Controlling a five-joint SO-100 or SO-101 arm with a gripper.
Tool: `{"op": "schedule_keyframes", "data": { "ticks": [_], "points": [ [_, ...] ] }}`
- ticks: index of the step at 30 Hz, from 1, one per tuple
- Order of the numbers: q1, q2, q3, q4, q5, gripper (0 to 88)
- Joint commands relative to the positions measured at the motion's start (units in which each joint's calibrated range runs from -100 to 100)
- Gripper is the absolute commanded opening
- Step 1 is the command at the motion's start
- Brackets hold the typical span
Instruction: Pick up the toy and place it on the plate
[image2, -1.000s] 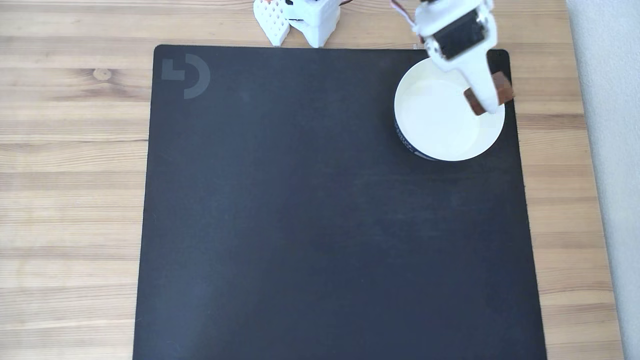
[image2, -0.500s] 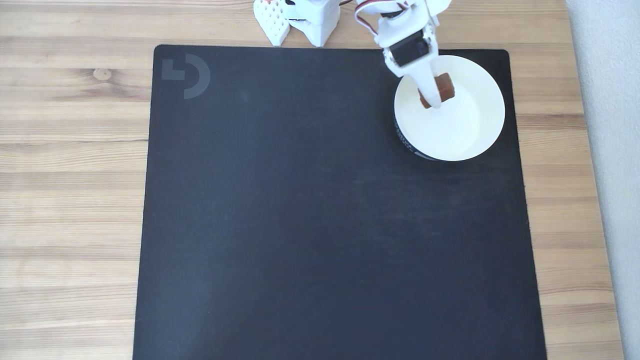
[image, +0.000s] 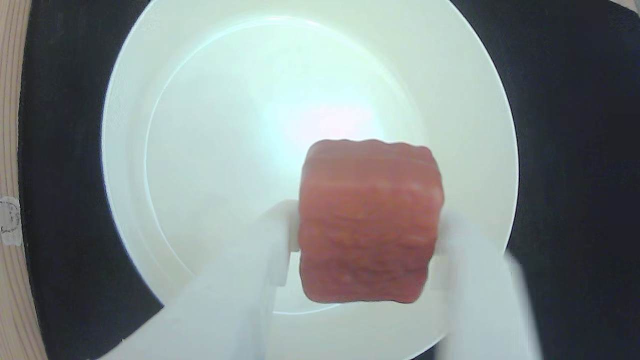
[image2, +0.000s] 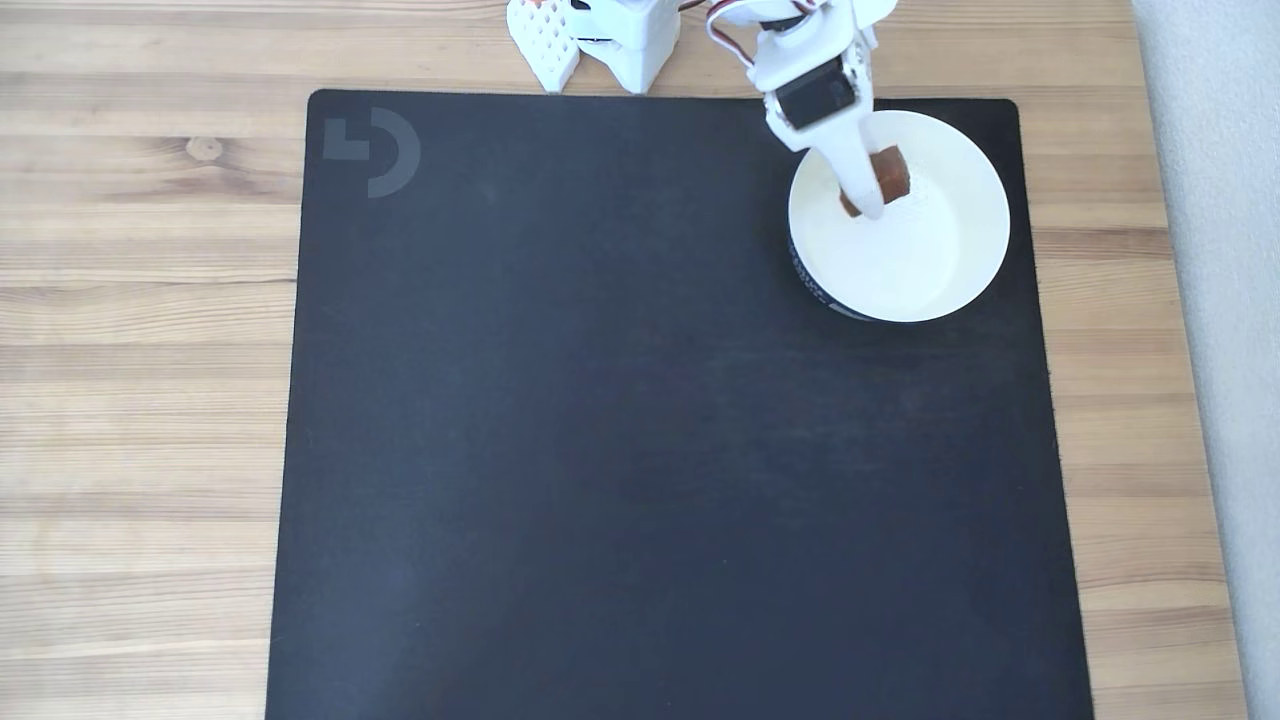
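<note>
The toy (image: 369, 220) is a reddish-brown rough block, between two blurred white fingers (image: 260, 260) in the wrist view. My gripper (image: 367, 227) is opening around it, over the hollow of the white plate (image: 200, 150). In the fixed view the gripper (image2: 868, 190) reaches down from the top edge, with the toy (image2: 890, 175) showing on either side of a white finger. It hangs over the upper left part of the plate (image2: 930, 260). Whether the toy touches the plate's floor I cannot tell.
The plate stands near the far right corner of a large black mat (image2: 650, 420) on a wooden table (image2: 140, 350). The arm's white base (image2: 620, 35) sits past the mat's far edge. A pale grey strip (image2: 1220, 300) runs along the table's right side.
The gripper with the toy swung left from the plate's right rim to over its upper left part and came lower. In the last half second it barely shifted.
</note>
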Motion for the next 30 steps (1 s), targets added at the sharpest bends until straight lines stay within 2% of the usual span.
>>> {"op": "schedule_keyframes", "data": {
  "ticks": [1,8,10,11,12,15,19,24,25,30],
  "points": [
    [-0.84,-0.87,-0.12,-0.37,-0.48,30.6],
    [0.58,-0.87,-0.75,-0.79,-0.48,26.0],
    [2.59,-0.95,-1.2,-1.3,-0.48,19.3],
    [5.68,-0.95,-1.02,-4.35,-0.38,8.6],
    [7.44,-0.95,-0.57,-6.21,-0.22,1.9],
    [12.79,-1.2,-0.21,-7.74,-0.01,3.0],
    [24.84,-6.87,0.42,-7.82,0.66,2.3],
    [38.47,-14.12,2.22,-7.9,11.36,2.3],
    [41.9,-16.04,2.4,-7.74,15.7,2.2],
    [48.01,-20.96,10.16,-7.14,24.25,2.2]
  ]
}}
